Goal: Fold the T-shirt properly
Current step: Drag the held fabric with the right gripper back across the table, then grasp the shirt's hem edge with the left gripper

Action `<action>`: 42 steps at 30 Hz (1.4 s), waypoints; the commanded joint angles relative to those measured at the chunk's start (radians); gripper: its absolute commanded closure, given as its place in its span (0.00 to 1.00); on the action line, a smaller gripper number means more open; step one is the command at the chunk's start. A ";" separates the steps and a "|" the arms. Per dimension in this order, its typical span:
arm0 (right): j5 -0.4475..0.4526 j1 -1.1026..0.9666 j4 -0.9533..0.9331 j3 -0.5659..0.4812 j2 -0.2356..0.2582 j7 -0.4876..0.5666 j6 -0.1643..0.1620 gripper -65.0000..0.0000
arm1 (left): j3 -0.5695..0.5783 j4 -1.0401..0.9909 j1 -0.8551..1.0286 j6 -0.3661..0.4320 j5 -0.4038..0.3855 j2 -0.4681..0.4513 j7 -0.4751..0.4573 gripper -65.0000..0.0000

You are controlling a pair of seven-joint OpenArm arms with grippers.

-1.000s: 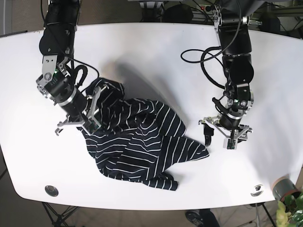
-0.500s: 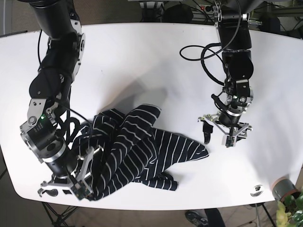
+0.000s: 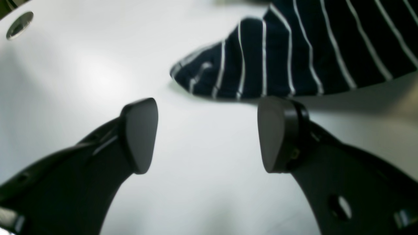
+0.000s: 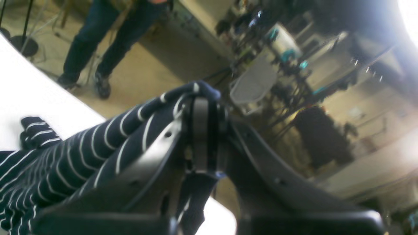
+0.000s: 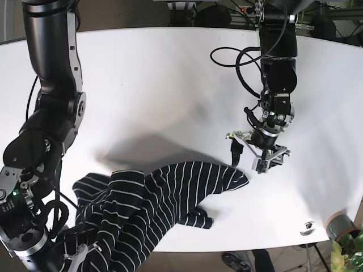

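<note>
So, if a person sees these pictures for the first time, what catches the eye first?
First is the dark striped T-shirt, pulled toward the near left of the white table in the base view and partly lifted high above it. The right end effector is shut on its fabric there. The left end effector is open above bare table, beside the shirt's pointed corner.

Our right arm: reaches down the base view's left side to the near table edge, wrist high. Our right gripper [image 4: 200,130]: jaws pressed together, striped cloth pinched between them and draped over the fingers [image 4: 199,107]. Our left arm: extends from the far side, forearm angled downward. Our left gripper [image 3: 205,133]: jaws spread wide, nothing between the pads [image 3: 140,133], poised just above the table.
</note>
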 commanded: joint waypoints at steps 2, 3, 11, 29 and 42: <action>0.012 0.062 -0.020 0.003 0.021 0.032 -0.006 0.97 | -0.005 -0.065 -0.083 0.002 -0.010 0.039 -0.029 0.31; 0.012 0.065 -0.020 0.003 0.023 0.032 -0.006 0.97 | -0.005 -0.097 -0.104 0.002 -0.010 0.045 -0.029 0.31; 0.012 0.057 -0.021 0.003 0.018 0.032 -0.006 0.97 | 0.000 -0.385 -0.273 0.002 -0.011 0.056 -0.080 0.31; 0.013 -0.016 -0.017 0.003 0.018 0.032 -0.006 0.97 | -0.002 -0.968 -0.482 0.037 -0.010 0.028 -0.401 0.31; 0.013 -0.041 -0.017 0.004 0.017 0.033 -0.006 0.97 | 0.005 -1.000 -0.477 0.097 -0.003 0.016 -0.352 0.41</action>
